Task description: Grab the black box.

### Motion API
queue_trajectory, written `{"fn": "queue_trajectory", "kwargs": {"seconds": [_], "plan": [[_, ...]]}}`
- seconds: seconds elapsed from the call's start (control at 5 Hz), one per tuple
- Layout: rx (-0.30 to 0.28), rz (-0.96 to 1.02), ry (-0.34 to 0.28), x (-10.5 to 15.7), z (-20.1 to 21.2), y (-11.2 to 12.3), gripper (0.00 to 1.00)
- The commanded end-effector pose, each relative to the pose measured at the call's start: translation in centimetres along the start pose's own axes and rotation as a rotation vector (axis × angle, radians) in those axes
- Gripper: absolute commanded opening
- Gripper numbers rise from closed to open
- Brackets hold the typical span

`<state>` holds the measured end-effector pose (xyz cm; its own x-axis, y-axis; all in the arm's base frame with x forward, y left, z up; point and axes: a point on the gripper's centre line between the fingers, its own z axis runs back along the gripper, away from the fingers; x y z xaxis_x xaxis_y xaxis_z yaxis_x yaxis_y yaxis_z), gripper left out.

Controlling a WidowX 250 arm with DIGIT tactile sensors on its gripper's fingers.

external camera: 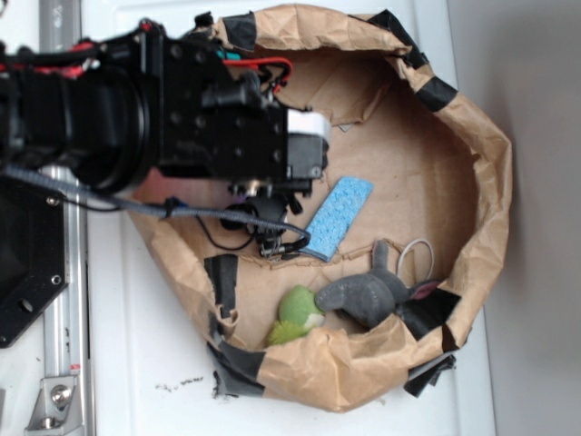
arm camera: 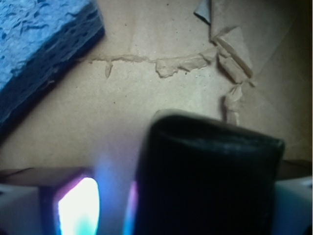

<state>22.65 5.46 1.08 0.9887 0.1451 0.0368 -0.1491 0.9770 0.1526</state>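
**Me:** On the wrist view the black box [arm camera: 208,176] fills the lower middle, sitting right between the two pads of the end effector [arm camera: 195,205]. The pale pad on the right [arm camera: 296,198] looks pressed to its side; the left one is washed out by a bright glow, but there is a gap between it and the box. I'd call the end effector still open around the box, not holding it yet.

**Colleague:** And from outside?

**Me:** No help. The arm [external camera: 136,109] covers the spot, so the box itself is hidden there. I only see the end effector [external camera: 272,232] low over the floor of the brown paper nest [external camera: 408,173], just beside the blue sponge [external camera: 338,218].

**Colleague:** What worries you?

**Me:** Three things. The wrap is glossy and wrinkled, so if the left pad has poor contact the box may twist or slide out on the lift. The paper floor is torn near the box, and a dragging pad could catch a flap [arm camera: 234,58]. And the sponge lies close on the left; a sideways move could shove it.

**Colleague:** The grey plush toy [external camera: 372,292] and the green thing [external camera: 298,309]?

**Me:** Well apart, no concern.
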Motion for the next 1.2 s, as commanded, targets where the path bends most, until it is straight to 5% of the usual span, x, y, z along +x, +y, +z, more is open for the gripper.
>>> {"fn": "queue_trajectory", "kwargs": {"seconds": [0.0, 0.4, 0.6, 0.8, 1.0], "plan": [[-0.006, 0.042, -0.036, 0.1, 0.8, 0.2, 0.00], [-0.004, 0.112, -0.056, 0.7, 3.1, 1.9, 0.00], [-0.041, 0.130, -0.082, 0.9, 8.0, 2.5, 0.00], [-0.132, 0.132, -0.189, 1.3, 13.1, 2.0, 0.00], [-0.109, 0.139, -0.230, 2.5, 16.7, 1.5, 0.00]]}}
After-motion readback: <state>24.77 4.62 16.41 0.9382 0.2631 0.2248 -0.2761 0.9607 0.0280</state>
